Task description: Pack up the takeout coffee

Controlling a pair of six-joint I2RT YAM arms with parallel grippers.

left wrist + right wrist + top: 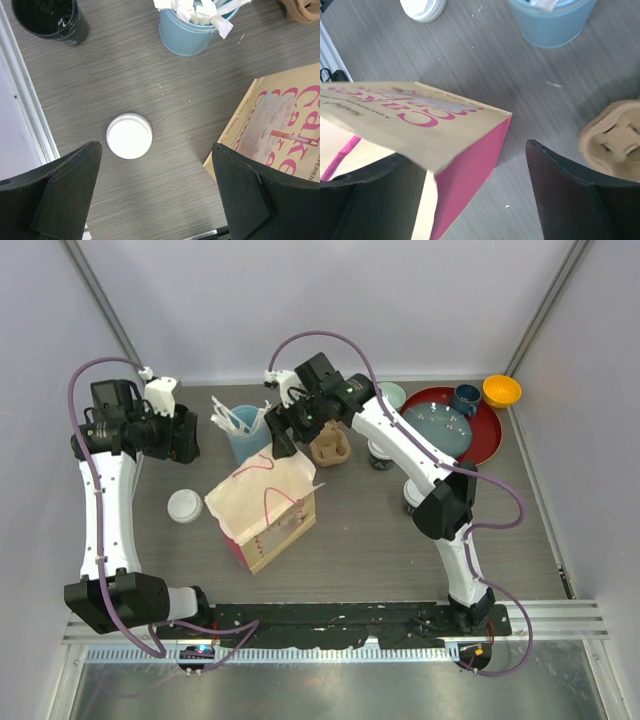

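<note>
One small stack of round white plastic lids lies on the grey surface [165, 90], directly beneath the left arm's fingers [65, 190], which gape wide and empty. The right arm's fingers [580, 190], parted too and gripping nothing, hover farther off at the tan-and-pink paper bag [435, 120].

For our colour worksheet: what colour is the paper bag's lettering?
Pink, on the tan paper bag; clearest in the left wrist view.
</note>
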